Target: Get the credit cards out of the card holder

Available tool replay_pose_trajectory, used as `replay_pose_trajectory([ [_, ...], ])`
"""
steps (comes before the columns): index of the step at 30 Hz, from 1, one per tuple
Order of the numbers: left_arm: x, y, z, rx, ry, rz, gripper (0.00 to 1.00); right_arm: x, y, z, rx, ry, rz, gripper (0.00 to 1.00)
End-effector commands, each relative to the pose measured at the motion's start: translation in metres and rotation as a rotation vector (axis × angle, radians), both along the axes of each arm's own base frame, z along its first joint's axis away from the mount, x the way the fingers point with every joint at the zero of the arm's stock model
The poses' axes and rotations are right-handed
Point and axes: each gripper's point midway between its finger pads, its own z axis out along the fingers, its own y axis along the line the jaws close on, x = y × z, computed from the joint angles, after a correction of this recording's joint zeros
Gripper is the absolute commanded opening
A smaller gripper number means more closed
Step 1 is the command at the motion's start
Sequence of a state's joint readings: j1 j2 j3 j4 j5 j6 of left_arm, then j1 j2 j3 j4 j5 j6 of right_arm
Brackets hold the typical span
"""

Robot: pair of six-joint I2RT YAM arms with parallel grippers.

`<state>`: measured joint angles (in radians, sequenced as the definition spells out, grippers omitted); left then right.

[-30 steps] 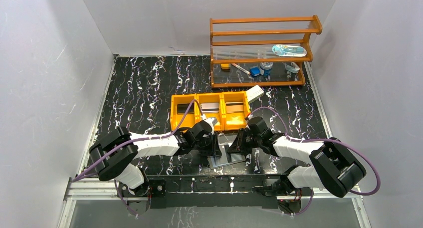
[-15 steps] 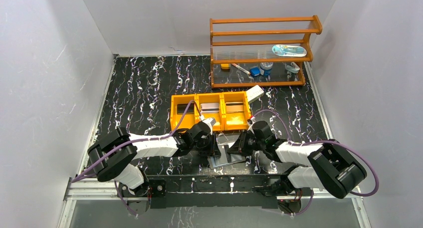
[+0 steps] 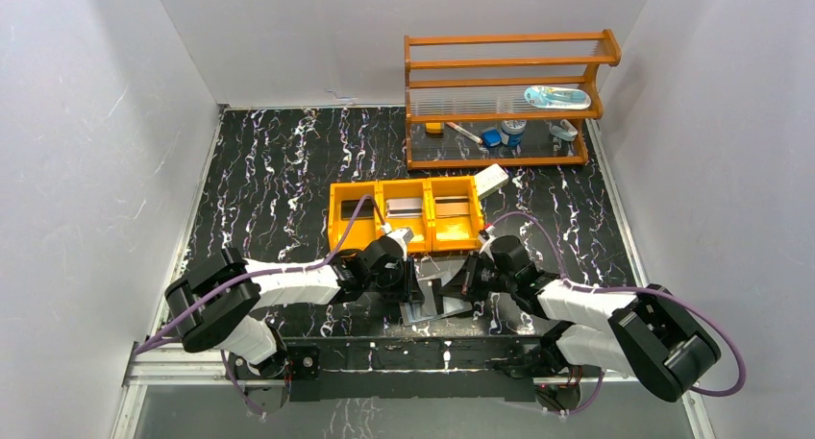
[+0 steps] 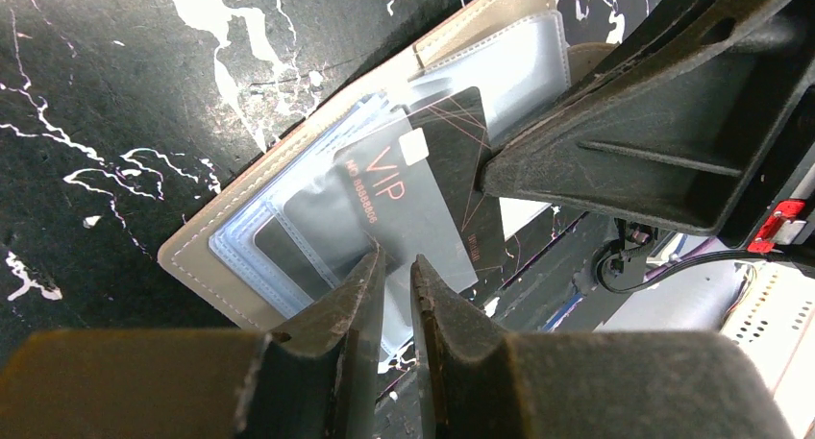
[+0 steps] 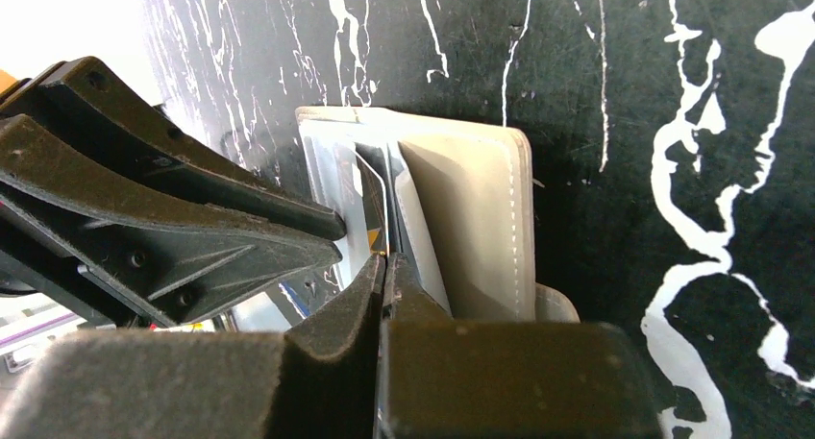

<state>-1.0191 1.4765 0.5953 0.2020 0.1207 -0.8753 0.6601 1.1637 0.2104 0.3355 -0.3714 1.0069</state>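
Left gripper (image 4: pixel 396 256): black fingers nearly together, pinching a clear pocket leaf of the wallet.
Card holder (image 5: pixel 481 218): thin grey folding wallet, lying open on the black white-veined tabletop (image 4: pixel 96 93), between both grippers.
Credit card (image 4: pixel 423 189): thin dark rectangle marked "VIP", partly out of its pocket.
Right gripper (image 5: pixel 386 258): fingers clamped on the dark card's edge.

Left end effector (image 3: pixel 415 287), right end effector (image 3: pixel 452 287) — tips together over card holder (image 3: pixel 439 308).
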Motion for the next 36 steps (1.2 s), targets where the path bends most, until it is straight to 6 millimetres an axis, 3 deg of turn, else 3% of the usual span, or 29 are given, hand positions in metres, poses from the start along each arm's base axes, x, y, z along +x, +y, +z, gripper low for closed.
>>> replay_pose_trajectory([
  [1, -0.022, 0.044, -0.043, 0.204, 0.064, -0.018, 0.17, -0.005, -0.004, -0.003, -0.011, 0.009, -0.008, 0.05],
  [10, -0.024, 0.039, -0.043, 0.211, 0.071, -0.059, 0.17, -0.013, 0.007, 0.003, 0.100, 0.049, 0.024, 0.25],
  [16, -0.026, 0.041, -0.046, 0.220, 0.081, -0.053, 0.16, -0.015, 0.007, -0.001, 0.120, 0.067, 0.009, 0.30],
  [20, -0.026, 0.041, -0.046, 0.220, 0.079, -0.054, 0.16, -0.016, 0.008, -0.002, 0.128, 0.070, 0.013, 0.29],
  [26, -0.025, 0.042, -0.044, 0.220, 0.073, -0.050, 0.16, -0.015, 0.006, -0.002, 0.119, 0.059, 0.005, 0.09],
  [36, -0.012, 0.050, -0.022, 0.234, -0.007, -0.003, 0.23, 0.004, -0.018, 0.005, -0.030, -0.021, -0.095, 0.05],
])
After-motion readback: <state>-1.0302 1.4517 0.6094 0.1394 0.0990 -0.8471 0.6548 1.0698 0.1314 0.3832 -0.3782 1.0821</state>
